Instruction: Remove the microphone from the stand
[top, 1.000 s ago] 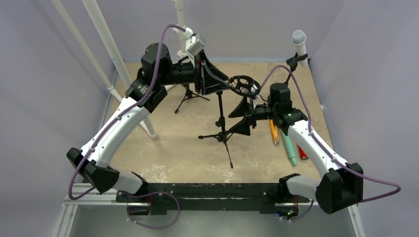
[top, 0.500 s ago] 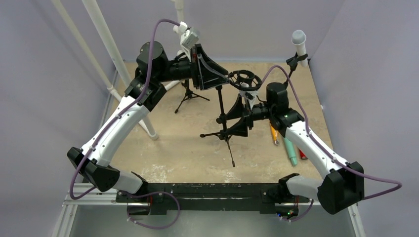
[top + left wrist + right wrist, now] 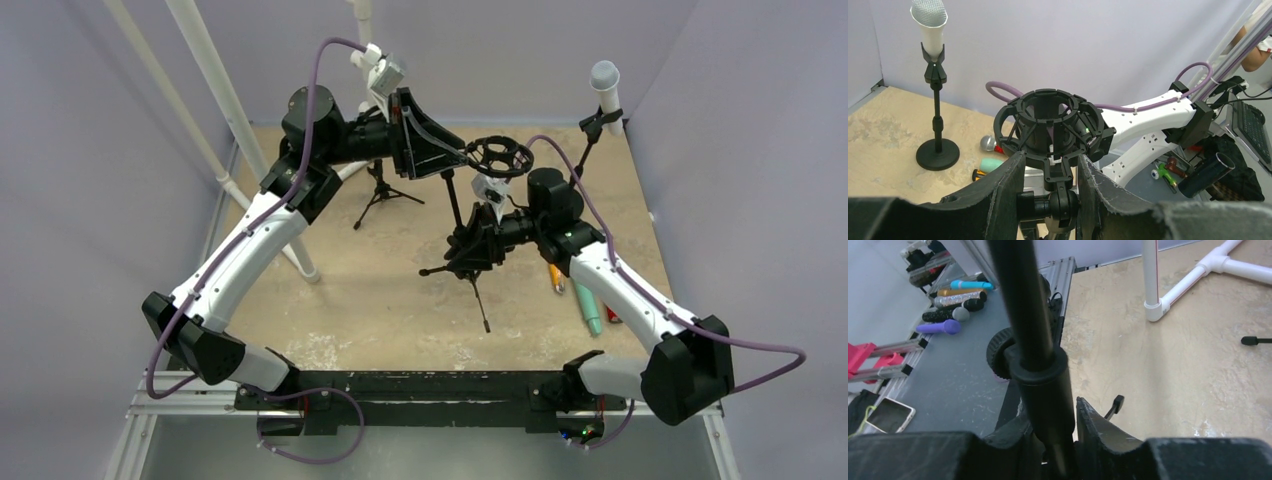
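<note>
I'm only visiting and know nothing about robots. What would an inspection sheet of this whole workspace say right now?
Surface: tan mottled table top, with whitish scuffs near the front.
Job's things: white microphone upright in the clip of a round-base stand at the far right corner; neither hand is on it.
Clutter: tripod stand topped by an empty shock mount; second small tripod; orange pen, teal marker, red item.
Grippers: left hand closed on the shock mount's neck; right hand closed on the tripod stand's pole.
Cables: a purple cable runs along each arm.
Surroundings: lavender walls; white pipe frame.
</note>
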Motion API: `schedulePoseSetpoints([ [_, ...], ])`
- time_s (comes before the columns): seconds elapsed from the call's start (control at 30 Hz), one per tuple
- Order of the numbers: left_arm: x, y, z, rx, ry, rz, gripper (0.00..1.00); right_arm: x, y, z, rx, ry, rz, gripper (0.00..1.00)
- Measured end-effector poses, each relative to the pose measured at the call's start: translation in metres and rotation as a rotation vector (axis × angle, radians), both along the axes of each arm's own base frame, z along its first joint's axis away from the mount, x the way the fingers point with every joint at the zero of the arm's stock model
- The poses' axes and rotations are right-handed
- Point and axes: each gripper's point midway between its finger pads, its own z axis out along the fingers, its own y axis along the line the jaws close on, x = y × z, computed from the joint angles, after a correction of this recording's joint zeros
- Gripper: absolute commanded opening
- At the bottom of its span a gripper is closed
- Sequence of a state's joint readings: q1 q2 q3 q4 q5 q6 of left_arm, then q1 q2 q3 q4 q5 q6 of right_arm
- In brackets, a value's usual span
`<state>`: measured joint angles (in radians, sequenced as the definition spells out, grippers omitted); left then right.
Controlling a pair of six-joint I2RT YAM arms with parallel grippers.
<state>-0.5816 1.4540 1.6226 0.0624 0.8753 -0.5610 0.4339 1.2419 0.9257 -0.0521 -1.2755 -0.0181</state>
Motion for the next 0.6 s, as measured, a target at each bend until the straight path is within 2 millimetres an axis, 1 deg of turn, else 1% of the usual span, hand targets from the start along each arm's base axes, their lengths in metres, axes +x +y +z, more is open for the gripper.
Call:
schedulePoseSetpoints([
  [0.07, 0.003, 0.001, -0.001, 0.0, 0.001, 0.007, 0.0, -0.001, 0.0, 0.001, 0.006, -0.017, 0.007, 0.04],
  [0.1, 0.005, 0.002, -0.002, 0.0, 0.007, 0.015, 0.0, -0.001, 0.0, 0.002, 0.01, -0.034, 0.008, 0.0],
  [0.17, 0.011, 0.007, -0.004, -0.001, 0.03, 0.032, 0.0, -0.003, -0.001, 0.005, 0.013, -0.052, 0.008, 0.0],
  [0.2, 0.012, 0.008, -0.004, -0.001, 0.033, 0.035, 0.04, -0.003, -0.002, 0.005, 0.009, -0.052, -0.003, 0.0],
  [0.23, 0.013, 0.008, -0.004, -0.002, 0.033, 0.037, 0.16, -0.002, -0.002, 0.005, 0.005, -0.052, -0.011, 0.0],
  [0.27, 0.014, 0.008, -0.004, -0.002, 0.032, 0.04, 0.3, -0.002, -0.002, 0.004, 0.001, -0.052, -0.016, 0.0],
  [0.3, 0.014, 0.009, -0.005, -0.001, 0.032, 0.04, 0.5, -0.002, -0.003, 0.004, -0.003, -0.05, -0.022, 0.0],
  [0.33, 0.015, 0.009, -0.005, 0.001, 0.033, 0.043, 0.66, -0.002, -0.003, 0.004, -0.007, -0.048, -0.028, 0.0],
  [0.4, 0.019, 0.011, -0.007, 0.009, 0.016, 0.06, 0.93, 0.0, -0.004, 0.002, -0.021, -0.035, -0.047, 0.0],
  [0.43, 0.021, 0.012, -0.01, 0.02, 0.011, 0.074, 0.99, 0.001, -0.004, 0.001, -0.033, -0.025, -0.062, 0.0],
  [0.53, 0.029, 0.017, -0.02, 0.06, 0.008, 0.125, 1.0, 0.008, -0.005, 0.005, -0.064, -0.01, -0.109, 0.0],
  [0.6, 0.034, 0.022, -0.028, 0.095, 0.004, 0.171, 1.0, 0.014, -0.005, 0.016, -0.074, -0.024, -0.142, 0.0],
])
